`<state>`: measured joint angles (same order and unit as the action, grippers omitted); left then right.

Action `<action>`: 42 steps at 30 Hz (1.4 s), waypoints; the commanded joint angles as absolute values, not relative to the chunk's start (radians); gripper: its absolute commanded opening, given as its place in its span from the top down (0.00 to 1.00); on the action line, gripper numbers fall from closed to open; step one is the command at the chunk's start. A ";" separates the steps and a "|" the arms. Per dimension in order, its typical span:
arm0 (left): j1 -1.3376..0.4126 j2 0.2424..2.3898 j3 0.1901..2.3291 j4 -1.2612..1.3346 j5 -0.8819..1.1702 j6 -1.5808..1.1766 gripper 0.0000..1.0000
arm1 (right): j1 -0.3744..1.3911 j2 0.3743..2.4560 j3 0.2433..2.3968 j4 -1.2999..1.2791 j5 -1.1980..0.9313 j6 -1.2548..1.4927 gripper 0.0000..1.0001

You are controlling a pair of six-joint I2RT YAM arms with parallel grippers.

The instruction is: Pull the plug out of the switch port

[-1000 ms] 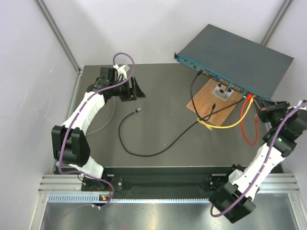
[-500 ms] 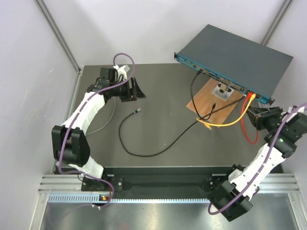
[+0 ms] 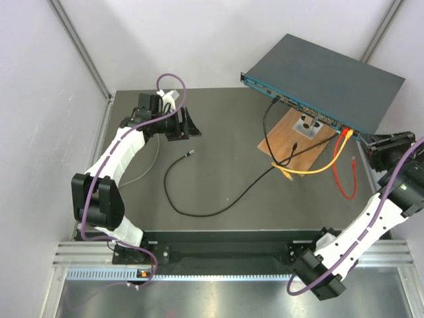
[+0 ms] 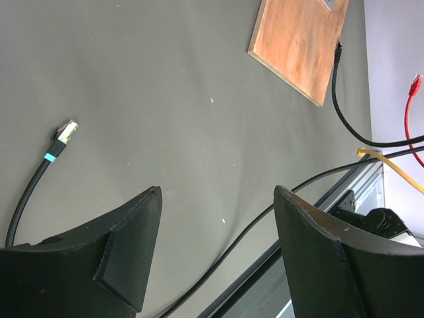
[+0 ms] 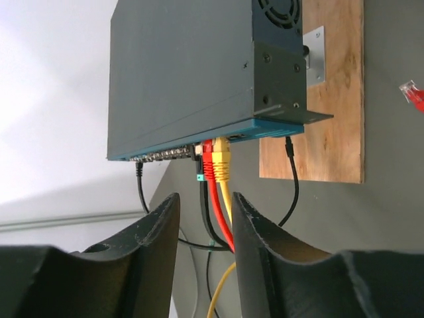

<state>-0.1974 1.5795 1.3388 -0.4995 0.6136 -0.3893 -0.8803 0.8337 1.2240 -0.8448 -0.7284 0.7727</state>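
The switch (image 3: 326, 78) is a dark grey-blue box propped at the back right, teal port face (image 5: 199, 144) toward the table. A red plug (image 5: 210, 163) and a yellow plug (image 5: 222, 161) sit side by side in its ports, and a black plug (image 5: 138, 167) sits farther along. My right gripper (image 3: 373, 144) hovers off the switch's right end, open, nothing between its fingers (image 5: 165, 225); the cables run beyond the gap. My left gripper (image 3: 191, 126) is far left, open and empty.
A brown wooden board (image 3: 291, 142) with a metal bracket lies under the switch. A loose red plug (image 3: 356, 161) and a loose black cable end (image 3: 191, 153) lie on the dark table (image 3: 225, 132). White walls close in at back and right.
My right gripper has opened and drawn back to the right, away from the red and yellow cables. The left arm has not moved.
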 commanded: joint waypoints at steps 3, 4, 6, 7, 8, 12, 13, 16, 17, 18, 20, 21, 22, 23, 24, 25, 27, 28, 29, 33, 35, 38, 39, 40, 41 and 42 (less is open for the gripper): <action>-0.196 1.575 1.342 -0.459 0.643 -0.365 0.27 | -0.888 0.861 1.177 -0.804 -0.763 0.755 0.55; -0.196 1.575 1.344 -0.460 0.646 -0.367 0.27 | -0.888 0.861 1.174 -0.807 -0.752 0.752 0.52; -0.196 1.578 1.345 -0.460 0.644 -0.367 0.27 | -0.888 0.861 1.160 -0.804 -0.762 0.752 0.51; -0.196 1.578 1.345 -0.460 0.646 -0.368 0.27 | -0.888 0.856 1.134 -0.767 -0.765 0.764 0.52; -0.196 1.580 1.344 -0.457 0.646 -0.368 0.27 | -0.885 0.848 1.111 -0.734 -0.770 0.788 0.53; -0.196 1.582 1.347 -0.457 0.649 -0.370 0.27 | -0.864 0.850 1.068 -0.661 -0.776 0.850 0.58; -0.196 1.583 1.348 -0.459 0.649 -0.368 0.27 | -0.861 0.851 1.071 -0.652 -0.781 0.856 0.58; -0.196 1.586 1.348 -0.459 0.650 -0.368 0.27 | -0.858 0.853 1.051 -0.577 -0.805 0.909 0.55; -0.196 1.586 1.348 -0.459 0.650 -0.368 0.27 | -0.847 0.856 1.042 -0.530 -0.810 0.929 0.54; -0.195 1.586 1.350 -0.459 0.650 -0.368 0.27 | -0.842 0.865 1.045 -0.528 -0.807 0.940 0.54; -0.192 1.592 1.353 -0.459 0.652 -0.368 0.27 | -0.831 0.874 1.049 -0.506 -0.802 0.946 0.54; -0.192 1.591 1.353 -0.457 0.652 -0.368 0.27 | -0.816 0.885 1.052 -0.518 -0.793 0.946 0.54; -0.190 1.591 1.351 -0.457 0.650 -0.367 0.27 | -0.813 0.893 1.051 -0.508 -0.799 0.948 0.54; -0.190 1.592 1.351 -0.459 0.650 -0.367 0.27 | -0.801 0.899 1.051 -0.506 -0.793 0.950 0.55; -0.189 1.592 1.350 -0.457 0.650 -0.367 0.27 | -0.778 0.905 1.055 -0.506 -0.778 0.945 0.55; -0.189 1.592 1.351 -0.459 0.649 -0.365 0.27 | -0.767 0.908 1.054 -0.497 -0.772 0.949 0.55; -0.187 1.591 1.351 -0.459 0.652 -0.365 0.27 | -0.756 0.908 1.048 -0.492 -0.752 0.960 0.57; -0.186 1.591 1.353 -0.457 0.650 -0.365 0.27 | -0.755 0.910 1.043 -0.485 -0.755 0.963 0.58; -0.186 1.592 1.351 -0.460 0.650 -0.364 0.27 | -0.753 0.908 1.040 -0.479 -0.761 0.968 0.59; -0.184 1.594 1.351 -0.457 0.650 -0.362 0.27 | -0.753 0.897 1.019 -0.477 -0.730 0.983 0.63; -0.184 1.594 1.353 -0.459 0.652 -0.362 0.27 | -0.753 0.891 1.002 -0.446 -0.727 0.999 0.67; -0.183 1.592 1.351 -0.460 0.647 -0.359 0.27 | -0.753 0.891 0.977 -0.425 -0.724 1.023 0.74; -0.181 1.592 1.351 -0.462 0.647 -0.359 0.27 | -0.753 0.896 0.973 -0.426 -0.721 1.025 0.76; -0.181 1.591 1.353 -0.462 0.649 -0.359 0.27 | -0.753 0.894 0.971 -0.422 -0.718 1.031 0.77; -0.181 1.592 1.353 -0.460 0.649 -0.359 0.27 | -0.755 0.896 0.971 -0.420 -0.715 1.038 0.80; -0.179 1.591 1.353 -0.462 0.647 -0.359 0.27 | -0.753 0.894 0.966 -0.408 -0.709 1.040 0.85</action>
